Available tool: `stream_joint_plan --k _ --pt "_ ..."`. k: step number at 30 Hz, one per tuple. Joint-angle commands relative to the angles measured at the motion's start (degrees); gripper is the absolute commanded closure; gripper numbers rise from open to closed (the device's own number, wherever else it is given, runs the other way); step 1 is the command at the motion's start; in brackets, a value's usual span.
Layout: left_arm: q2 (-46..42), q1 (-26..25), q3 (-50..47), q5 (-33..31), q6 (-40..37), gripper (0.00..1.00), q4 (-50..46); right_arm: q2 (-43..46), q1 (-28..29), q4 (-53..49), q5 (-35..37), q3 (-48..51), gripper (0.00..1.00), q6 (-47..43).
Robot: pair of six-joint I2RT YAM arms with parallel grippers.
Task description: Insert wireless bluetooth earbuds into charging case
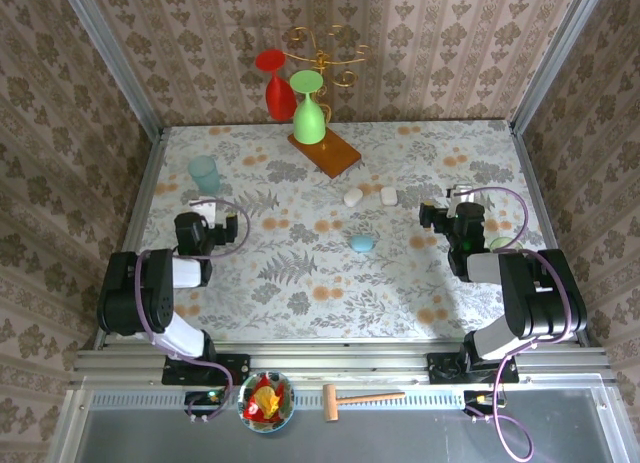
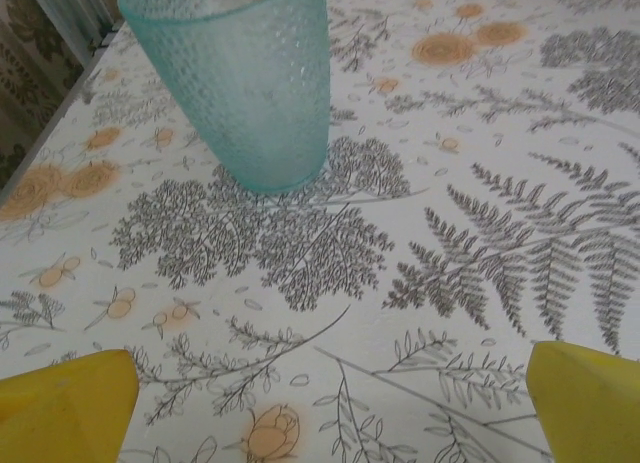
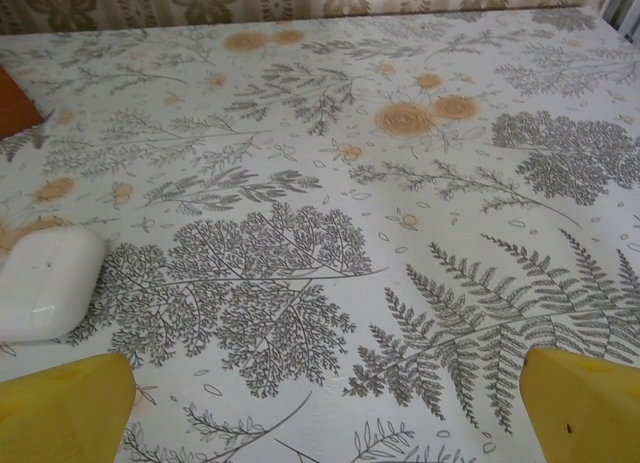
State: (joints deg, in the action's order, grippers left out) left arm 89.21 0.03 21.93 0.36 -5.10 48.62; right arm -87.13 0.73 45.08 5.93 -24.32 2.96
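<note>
The rounded white plastic charging case (image 3: 45,283) sits just left of the right gripper (image 3: 325,408), wide open and empty, so that arm's closer.

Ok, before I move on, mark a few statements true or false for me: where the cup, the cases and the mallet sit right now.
1. The teal cup stands on the tablecloth ahead of the left wrist camera. True.
2. The left white case and the right white case touch each other. False: a strip of cloth shows between them.
3. The light blue case lies nearer the arm bases than both white ones. True.
4. The wooden mallet lies among the cases. False: it lies off the cloth, on the near ledge beside a glass bowl.
</note>
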Motion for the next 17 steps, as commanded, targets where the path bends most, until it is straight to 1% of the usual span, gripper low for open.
stream_joint_plan --k 1,17 --pt "-0.11 -0.17 0.74 1.49 1.33 0.0 3.41 -0.28 -0.03 2.89 -0.84 0.56 0.0 -0.22" --pt "-0.11 -0.47 0.78 1.38 1.17 0.0 3.36 -0.24 0.06 3.02 -0.78 0.64 0.0 -0.32"
